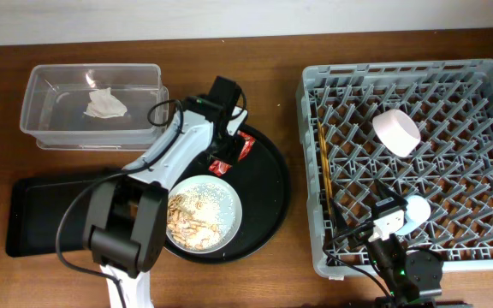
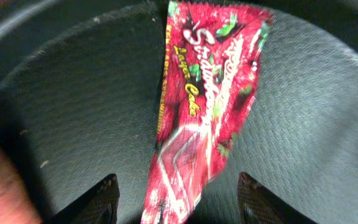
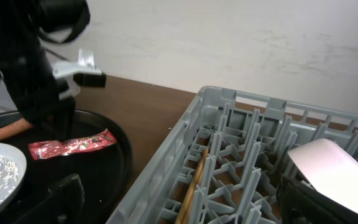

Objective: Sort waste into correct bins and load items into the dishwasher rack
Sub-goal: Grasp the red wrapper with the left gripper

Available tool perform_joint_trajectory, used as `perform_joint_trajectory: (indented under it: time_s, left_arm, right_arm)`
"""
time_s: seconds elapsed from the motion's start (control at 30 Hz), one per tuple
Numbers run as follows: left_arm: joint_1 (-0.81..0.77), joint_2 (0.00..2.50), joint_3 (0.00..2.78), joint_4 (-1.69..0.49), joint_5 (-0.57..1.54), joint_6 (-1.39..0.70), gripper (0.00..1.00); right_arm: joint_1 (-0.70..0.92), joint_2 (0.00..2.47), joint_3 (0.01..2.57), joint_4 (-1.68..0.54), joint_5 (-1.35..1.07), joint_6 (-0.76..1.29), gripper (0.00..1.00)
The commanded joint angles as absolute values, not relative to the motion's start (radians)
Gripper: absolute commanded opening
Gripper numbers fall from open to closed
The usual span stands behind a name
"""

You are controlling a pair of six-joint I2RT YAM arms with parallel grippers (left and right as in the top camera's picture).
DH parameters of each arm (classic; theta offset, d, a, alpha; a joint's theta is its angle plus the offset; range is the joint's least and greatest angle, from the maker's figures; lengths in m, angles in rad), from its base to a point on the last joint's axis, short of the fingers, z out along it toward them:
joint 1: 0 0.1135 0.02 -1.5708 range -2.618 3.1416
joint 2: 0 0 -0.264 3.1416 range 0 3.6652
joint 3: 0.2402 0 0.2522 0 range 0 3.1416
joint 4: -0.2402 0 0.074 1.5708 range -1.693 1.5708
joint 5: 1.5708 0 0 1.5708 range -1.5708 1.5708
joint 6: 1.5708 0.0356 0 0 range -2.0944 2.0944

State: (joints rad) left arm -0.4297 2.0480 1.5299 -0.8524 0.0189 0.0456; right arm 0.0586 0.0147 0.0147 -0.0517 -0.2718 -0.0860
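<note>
The red wrapper [image 1: 232, 156] lies flat on the round black tray [image 1: 268, 192]. My left gripper [image 1: 226, 141] is open just above it, and the wrapper [image 2: 201, 112] runs between the two fingers [image 2: 179, 202] without being pinched. An orange carrot piece [image 3: 5, 130] lies beside the wrapper. The speckled plate [image 1: 222, 198] holds rice scraps [image 1: 187, 224]. The crumpled napkin [image 1: 105, 104] is in the clear tub [image 1: 41, 85]. The rack [image 1: 486, 81] holds the white bowl [image 1: 396, 131], the chopsticks [image 1: 323, 167] and the light-blue cup [image 1: 415, 211]. My right gripper [image 1: 383, 233] is open and empty over the rack's front, beside the cup [image 3: 334, 168].
The flat black rectangular tray [image 1: 37, 214] lies at the front left, beside the round tray. Brown table shows between the round tray and the rack [image 3: 166, 149]. The left arm reaches across the round tray's back edge.
</note>
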Motion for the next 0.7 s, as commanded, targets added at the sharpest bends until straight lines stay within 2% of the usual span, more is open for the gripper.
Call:
perform_joint_trajectory:
  time_s: [0.0,0.03,0.13,0.17,0.27,0.37,0.5,0.53,0.67]
  left_arm:
    - [-0.43,2.079,1.445,-0.765,0.011,0.062,0.59]
    - [-0.435,2.085,1.428,-0.749,0.012,0.062,0.58]
    - [-0.445,2.106,1.404,-0.741,0.011,0.062,0.42]
    - [-0.445,2.107,1.404,-0.741,0.011,0.062,0.34]
    - [-0.444,2.104,1.431,-0.756,0.01,0.061,0.0]
    - [-0.443,2.097,1.55,-0.894,0.001,0.056,0.0]
    - [-0.422,2.065,1.728,-1.056,-0.172,-0.057,0.0]
    - [-0.396,2.046,1.792,-1.088,-0.273,-0.105,0.0]
    - [-0.279,2.026,1.853,-1.051,-0.381,-0.141,0.0]
  right_arm:
    - [0.052,0.006,0.006,-0.052,-0.28,-0.09,0.98]
    - [0.052,0.006,0.006,-0.051,-0.28,-0.09,0.98]
    - [0.052,0.006,0.006,-0.052,-0.28,-0.09,0.98]
    - [0.052,0.006,0.006,-0.052,-0.28,-0.09,0.98]
    - [0.052,0.006,0.006,-0.051,-0.28,-0.09,0.98]
    - [0.052,0.006,0.006,-0.052,-0.28,-0.09,0.98]
    - [0.052,0.006,0.006,-0.051,-0.28,-0.089,0.98]
    - [0.052,0.006,0.006,-0.052,-0.28,-0.09,0.98]
    - [0.052,0.006,0.006,-0.051,-0.28,-0.09,0.98]
